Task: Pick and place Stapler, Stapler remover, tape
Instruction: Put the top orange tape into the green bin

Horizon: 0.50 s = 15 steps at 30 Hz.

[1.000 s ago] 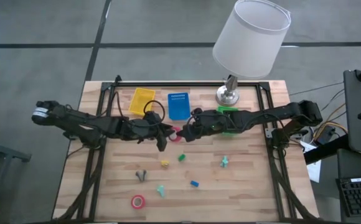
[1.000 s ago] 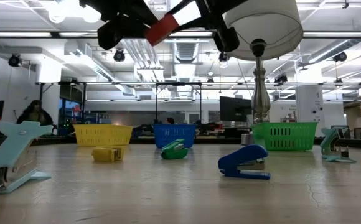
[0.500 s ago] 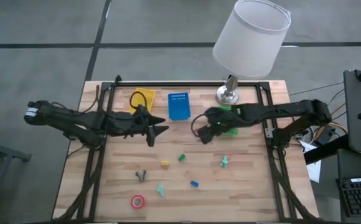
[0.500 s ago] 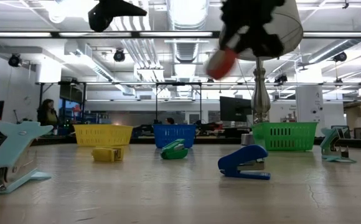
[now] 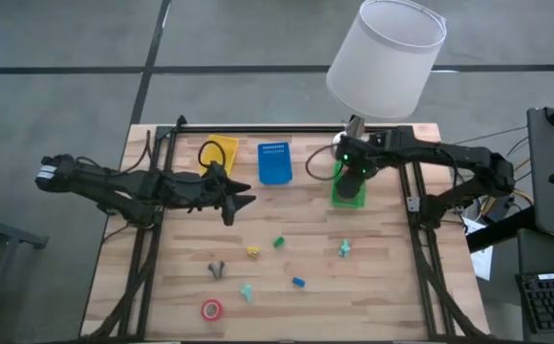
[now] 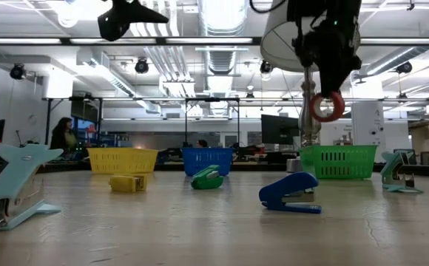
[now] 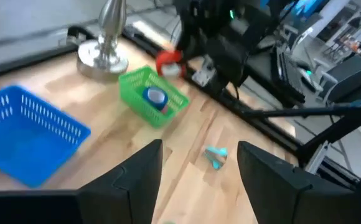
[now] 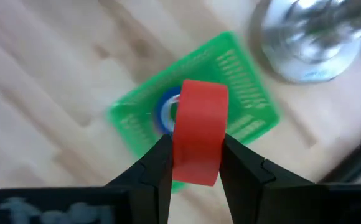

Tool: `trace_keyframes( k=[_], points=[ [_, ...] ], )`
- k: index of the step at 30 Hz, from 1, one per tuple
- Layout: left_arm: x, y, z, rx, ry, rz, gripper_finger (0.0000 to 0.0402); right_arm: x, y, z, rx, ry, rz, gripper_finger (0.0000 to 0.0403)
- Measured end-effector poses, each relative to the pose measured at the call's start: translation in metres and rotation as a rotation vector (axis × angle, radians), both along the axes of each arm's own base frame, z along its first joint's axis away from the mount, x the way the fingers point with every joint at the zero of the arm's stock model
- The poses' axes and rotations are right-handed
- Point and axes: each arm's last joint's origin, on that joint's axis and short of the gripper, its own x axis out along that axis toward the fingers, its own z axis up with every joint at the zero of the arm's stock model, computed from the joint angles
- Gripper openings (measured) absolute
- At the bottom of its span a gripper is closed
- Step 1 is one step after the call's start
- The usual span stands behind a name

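Observation:
My right gripper (image 5: 353,178) is shut on a red tape roll (image 8: 197,130) and hangs over the green basket (image 5: 350,194) at the table's far right, beside the lamp base. In the low view the red ring (image 6: 326,106) hangs well above that basket (image 6: 339,161). A blue tape roll (image 8: 167,109) lies inside the basket. My left gripper (image 5: 248,199) is open and high over the table's middle, near the blue basket (image 5: 274,162). Another red roll (image 5: 211,309) lies flat near the table's near edge. My right gripper pinches the red tape roll between its two fingers, one on each flat side, at the ring's upper part (image 6: 325,94). The fingers come from above, pointing down. The roll stands on edge, hangs below them and is lifted clear above the green basket.
Small staplers lie on the table's near half: teal (image 5: 344,248), teal (image 5: 246,291), blue (image 5: 298,283), green (image 5: 279,243), yellow (image 5: 252,252), and a grey piece (image 5: 217,269). A yellow basket (image 5: 217,155) and the lamp (image 5: 384,57) stand at the far edge.
A second ago both grippers stood together at the red roll over the table's middle. My left gripper drew back toward the left edge and has kept still since. My right gripper carried the roll toward the right and far edges and turned to point down over the green basket.

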Motion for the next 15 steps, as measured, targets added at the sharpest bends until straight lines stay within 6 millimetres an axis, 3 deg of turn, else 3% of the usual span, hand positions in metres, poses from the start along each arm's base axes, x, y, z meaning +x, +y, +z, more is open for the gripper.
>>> trace_keyframes(
  k=[6,15],
  points=[
    [-0.001,-0.002,-0.006,-0.068,0.054,-0.042,0.0211,0.003,-0.025,-0.014,-0.013,0.114,0.161,0.0104],
    [-0.002,-0.004,-0.009,-0.108,0.082,-0.095,0.0211,0.022,-0.046,-0.054,0.020,0.307,0.349,0.0105]
  ],
)
